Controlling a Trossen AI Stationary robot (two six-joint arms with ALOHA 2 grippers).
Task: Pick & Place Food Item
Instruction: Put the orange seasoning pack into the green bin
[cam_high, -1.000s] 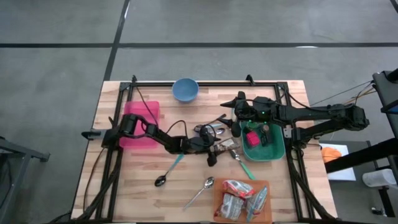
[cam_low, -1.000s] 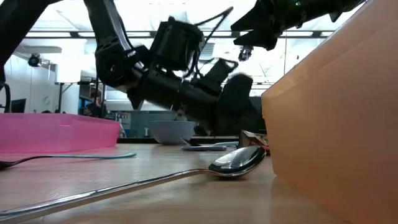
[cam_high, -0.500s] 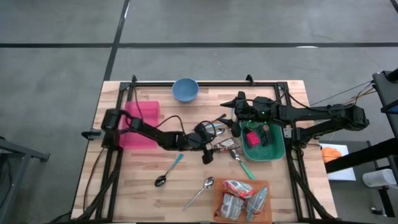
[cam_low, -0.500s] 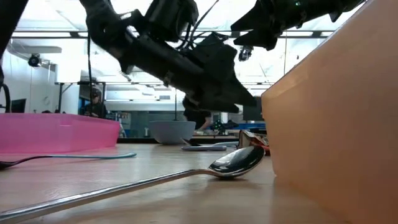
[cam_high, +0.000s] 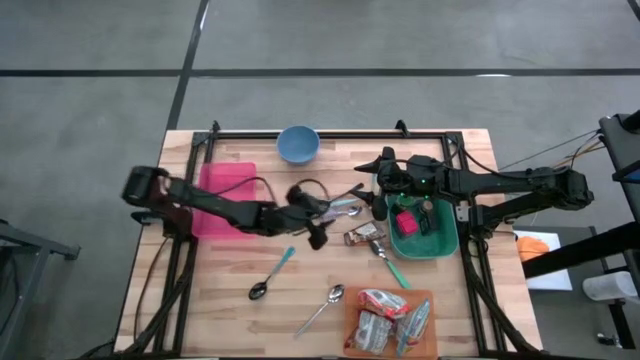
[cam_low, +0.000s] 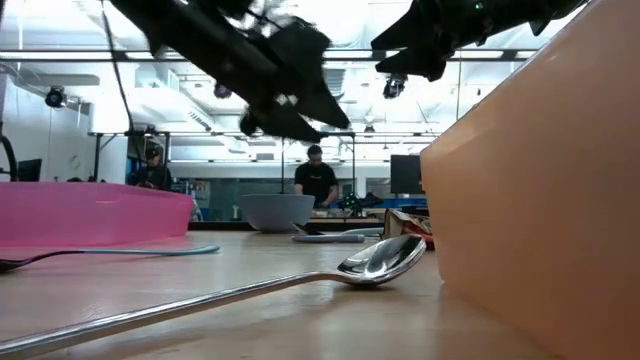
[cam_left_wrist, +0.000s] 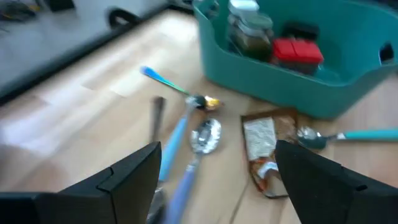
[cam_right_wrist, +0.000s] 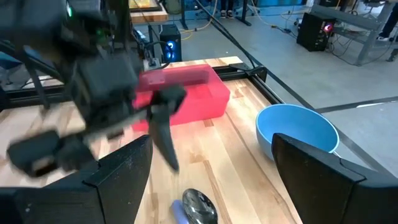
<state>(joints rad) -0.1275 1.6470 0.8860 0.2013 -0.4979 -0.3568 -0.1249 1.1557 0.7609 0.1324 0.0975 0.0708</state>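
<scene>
Hanging spread and empty above the middle of the surface, the left pincer (cam_high: 316, 238) had nothing between its fingers, and its wrist view looked down past them at the food packet (cam_left_wrist: 266, 151) lying flat on the wood just beside the teal bin (cam_left_wrist: 348, 87); that packet (cam_high: 362, 236) seemed the likely task item, since it lay loose and within reach of either arm, though which food was meant could not be told for certain. The right pincer (cam_high: 381, 207) was likewise spread and empty, poised just left of the bin's far left corner, probably parked there to leave the middle free. Inside the bin sat a red box (cam_left_wrist: 298, 51) and a jar (cam_left_wrist: 250, 31), stowed rather than scattered. Several spoons (cam_left_wrist: 206, 135) lay near the packet, another with a teal handle (cam_high: 272, 274) and a plain metal one (cam_high: 322, 308) lay nearer the front edge, apart from the work. An orange tray (cam_high: 352, 335) at the front held more wrapped snacks (cam_high: 388, 315). A pink tray (cam_high: 226, 190) sat by the left arm's base and a blue bowl (cam_high: 298, 144) at the far edge. The wooden surface (cam_high: 200, 310) stood on a grey floor; beyond it, in the low view, a bright workshop showed with a person (cam_low: 316, 180) standing in the distance.
</scene>
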